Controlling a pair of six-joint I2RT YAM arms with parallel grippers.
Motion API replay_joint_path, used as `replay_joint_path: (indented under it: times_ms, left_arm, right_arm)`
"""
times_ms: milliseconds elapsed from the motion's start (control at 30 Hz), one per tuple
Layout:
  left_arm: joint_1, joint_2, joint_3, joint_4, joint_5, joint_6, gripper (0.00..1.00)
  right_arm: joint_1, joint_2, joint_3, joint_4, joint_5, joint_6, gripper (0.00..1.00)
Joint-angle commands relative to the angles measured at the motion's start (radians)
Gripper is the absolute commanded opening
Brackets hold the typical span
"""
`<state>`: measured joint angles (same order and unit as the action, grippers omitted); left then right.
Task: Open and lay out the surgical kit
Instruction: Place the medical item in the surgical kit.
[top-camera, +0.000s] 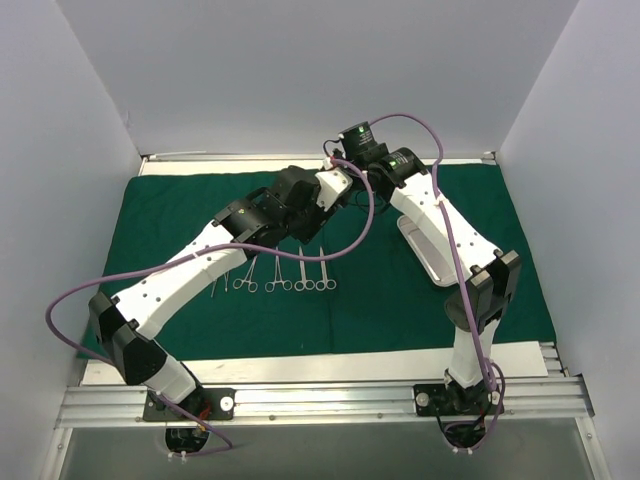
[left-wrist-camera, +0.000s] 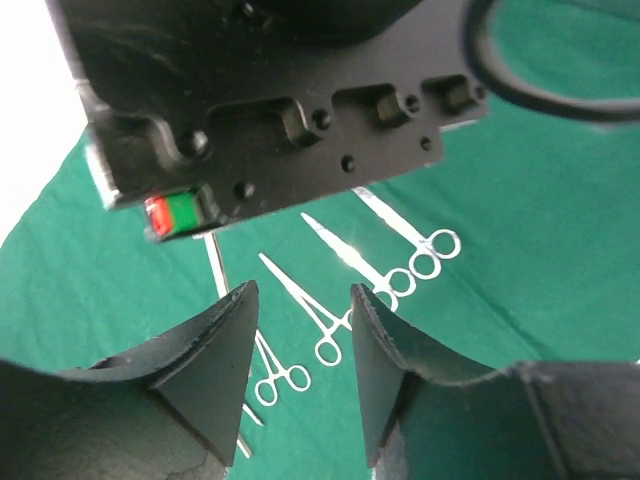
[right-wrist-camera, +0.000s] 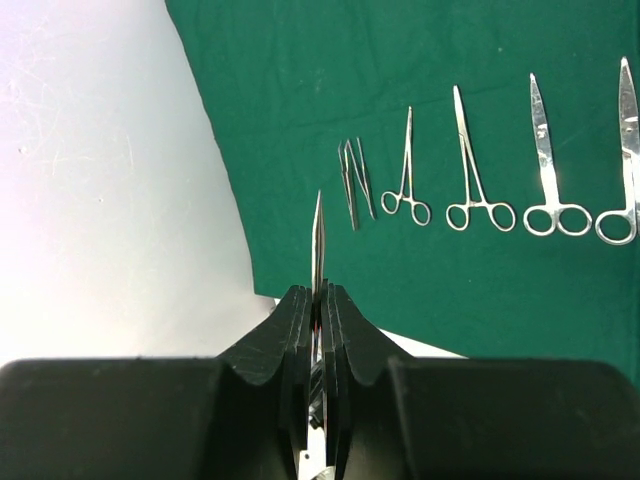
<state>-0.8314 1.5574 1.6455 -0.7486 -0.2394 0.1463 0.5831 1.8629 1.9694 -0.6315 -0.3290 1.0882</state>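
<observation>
Our right gripper (right-wrist-camera: 318, 298) is clamped on a slim pointed silver instrument (right-wrist-camera: 318, 230), low centre of its wrist view. Our left gripper (left-wrist-camera: 303, 305) hangs with jaws apart, empty. The other instruments (top-camera: 301, 284) lie in a row mid-frame on the green drape (top-camera: 400, 300), the steel tray (top-camera: 428, 255) to their right.

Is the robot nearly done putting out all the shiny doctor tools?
Nearly, it looks like. Done: the green cloth is spread flat and a row of silver tools lies on it. In hand: the right pincer is shut on one slim pointed tool. The left pincer is open and holds nothing. Left: probably setting that tool down in the row.
</observation>
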Motion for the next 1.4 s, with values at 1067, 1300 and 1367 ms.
replay_joint_path:
  times_ms: [1067, 1300, 1367]
  left_arm:
    - [0.247, -0.031, -0.067, 0.012, 0.206, -0.091, 0.02]
    - [0.259, -0.036, -0.088, 0.034, 0.279, -0.108, 0.02]
    - [0.273, -0.042, -0.095, 0.035, 0.29, -0.125, 0.02]
  right_arm:
    - [0.006, -0.036, -0.024, 0.042, -0.061, 0.015, 0.0]
    - [0.004, -0.024, -0.004, 0.033, -0.059, -0.004, 0.0]
    - [0.0, -0.027, -0.01, 0.032, -0.059, -0.008, 0.0]
